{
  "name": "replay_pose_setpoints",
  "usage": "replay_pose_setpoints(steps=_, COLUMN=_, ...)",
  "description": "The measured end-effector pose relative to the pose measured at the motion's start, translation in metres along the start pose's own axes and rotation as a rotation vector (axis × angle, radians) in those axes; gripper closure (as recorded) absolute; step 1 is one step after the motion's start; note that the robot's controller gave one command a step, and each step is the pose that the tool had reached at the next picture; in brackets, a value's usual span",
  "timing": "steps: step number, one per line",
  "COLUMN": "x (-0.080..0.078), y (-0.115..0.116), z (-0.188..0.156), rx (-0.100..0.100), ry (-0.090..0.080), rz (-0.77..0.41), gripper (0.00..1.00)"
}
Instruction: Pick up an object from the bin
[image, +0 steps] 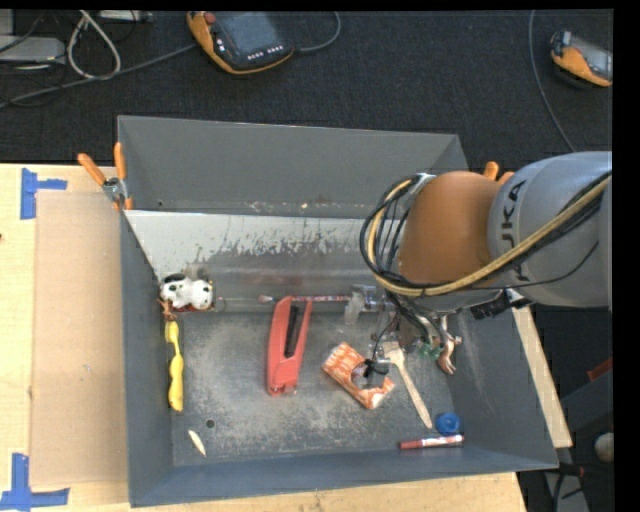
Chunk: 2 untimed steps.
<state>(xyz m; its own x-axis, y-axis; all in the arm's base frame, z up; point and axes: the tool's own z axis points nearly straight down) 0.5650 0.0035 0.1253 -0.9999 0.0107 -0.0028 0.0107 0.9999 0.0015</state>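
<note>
One orange packet (350, 372) lies on the floor of the bin (300, 180), right of the middle. The gripper (377, 368) is down over the packet's right end, touching it or very close. Whether the gripper is released or clenched I cannot tell from this angle.

The packet looks light, thin and crinkly, likely a wrapped snack or sachet (so it should flex rather than break), and its glossy skin may slip. A pinch across its narrow width, near the raised right-hand edge, seems the best hold, since the flat face gives little to bite on.

A wooden stick (412, 395) lies just beside the packet to the right, slanting toward the front wall, and could be nudged or caught along with it. A red stapler (286, 347) lies near on the left, apart from the packet. A red pen (430, 441) and a blue cap (447, 424) sit by the front right corner. A long yellow thing (175, 368) and a small white toy (187, 293) lie well apart by the left wall.
</note>
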Motion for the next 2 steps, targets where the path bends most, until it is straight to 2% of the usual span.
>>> replay_pose_setpoints(steps=1, x=0.001, y=0.008, z=0.014, rx=0.001, ry=0.004, rz=-0.072, gripper=0.0)
replay_pose_setpoints(steps=2, x=0.004, y=-0.039, z=0.053, rx=0.0, ry=0.006, rz=0.042, gripper=1.0)
